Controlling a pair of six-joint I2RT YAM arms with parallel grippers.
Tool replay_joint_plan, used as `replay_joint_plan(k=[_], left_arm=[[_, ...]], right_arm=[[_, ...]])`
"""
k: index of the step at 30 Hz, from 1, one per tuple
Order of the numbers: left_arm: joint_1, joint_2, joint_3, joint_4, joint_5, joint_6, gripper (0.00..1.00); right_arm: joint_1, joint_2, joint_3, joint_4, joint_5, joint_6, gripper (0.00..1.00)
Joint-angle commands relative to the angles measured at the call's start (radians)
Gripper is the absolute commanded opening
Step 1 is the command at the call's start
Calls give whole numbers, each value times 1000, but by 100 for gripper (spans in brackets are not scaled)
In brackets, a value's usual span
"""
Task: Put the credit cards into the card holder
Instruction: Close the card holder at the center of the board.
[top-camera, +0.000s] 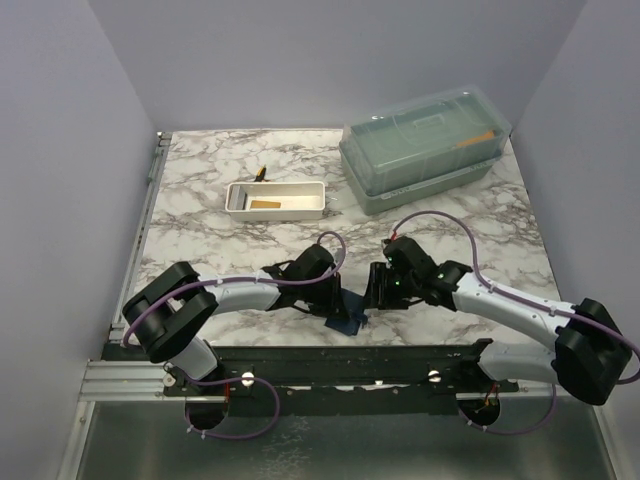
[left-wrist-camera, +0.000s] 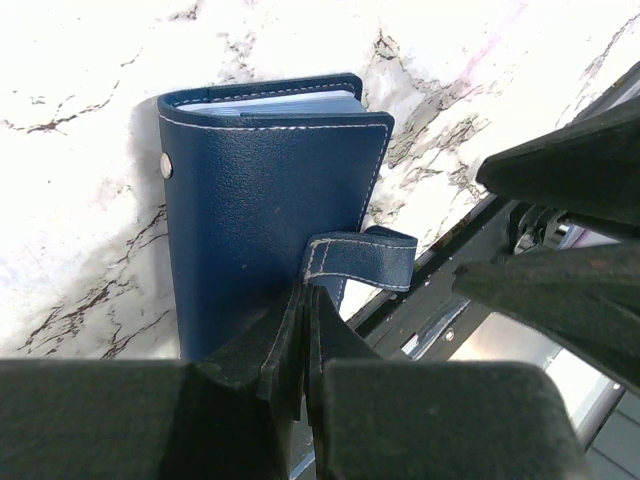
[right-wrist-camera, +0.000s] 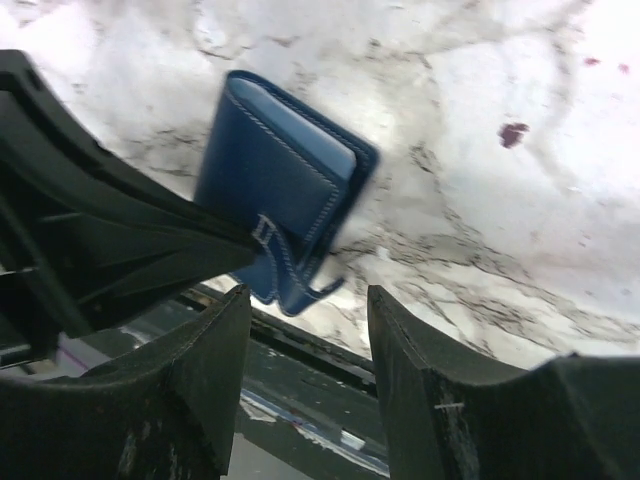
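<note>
The navy card holder (left-wrist-camera: 270, 190) lies flat under the fingertips of the closed left gripper (left-wrist-camera: 303, 312). The right gripper (right-wrist-camera: 305, 330) hovers just beside it, jaws apart. Veined white marble table (top-camera: 230, 240) lies beneath both, with plain lavender walls (top-camera: 60, 150) beyond.

The table (top-camera: 220, 240) has a white marble-pattern top with grey veins, and three plain walls of pale lilac-grey close it in: the left wall (top-camera: 60, 150), the back wall (top-camera: 330, 50) and the right wall (top-camera: 590, 120). Along its near edge runs a black bar (top-camera: 340, 362), and below it shows a dull grey metal surface (top-camera: 330, 450). The light is soft and even, with weak shadows.
</note>
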Motion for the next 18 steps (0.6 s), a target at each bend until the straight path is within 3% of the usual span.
replay_joint_plan(k=[1,6,13,18], left_arm=[[11,14,-37,-114,-103,42,9],[10,6,-41,-113,-99,36,8],[17,-5,-43,-118,-104,49,8],[27,5,-39,-123,-95,56,8]], right_arm=[[5,42,11,147,-111,3,55],[7,172,17,203,-129,2,53],[25,192,-75,218,-202,-24,46],[25,239,-107,205,-143,-23,32]])
